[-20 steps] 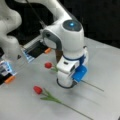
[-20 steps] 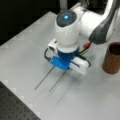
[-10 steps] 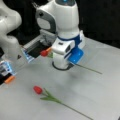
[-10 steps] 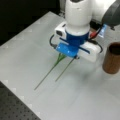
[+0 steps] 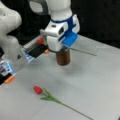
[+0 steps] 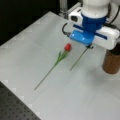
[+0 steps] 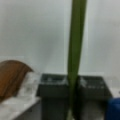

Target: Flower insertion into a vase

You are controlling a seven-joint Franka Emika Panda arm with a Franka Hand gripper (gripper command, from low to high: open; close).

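My gripper [image 6: 89, 46] is shut on a green flower stem [image 6: 78, 59], and hangs over the table beside the dark brown vase [image 6: 111, 61]. In a front view the gripper [image 5: 57, 49] covers the top of the vase [image 5: 63, 58]. There the held stem [image 5: 84, 51] points right and its red head [image 5: 40, 40] shows to the left. In the wrist view the stem [image 7: 75, 50] runs between the two dark fingers [image 7: 53, 92], with the vase [image 7: 11, 77] at the lower left. A second red tulip [image 5: 38, 89] [image 6: 67, 47] lies flat on the table.
A white robot base [image 5: 10, 37] stands at a front view's left. Beside it is a lit device with black and orange parts [image 5: 35, 51]. A dark perforated board [image 6: 15, 110] borders the table at a front view's bottom left.
The gripper has carried the held flower across the table to the vase. The stem's free end has swung along with it. The tulip on the table has not moved.
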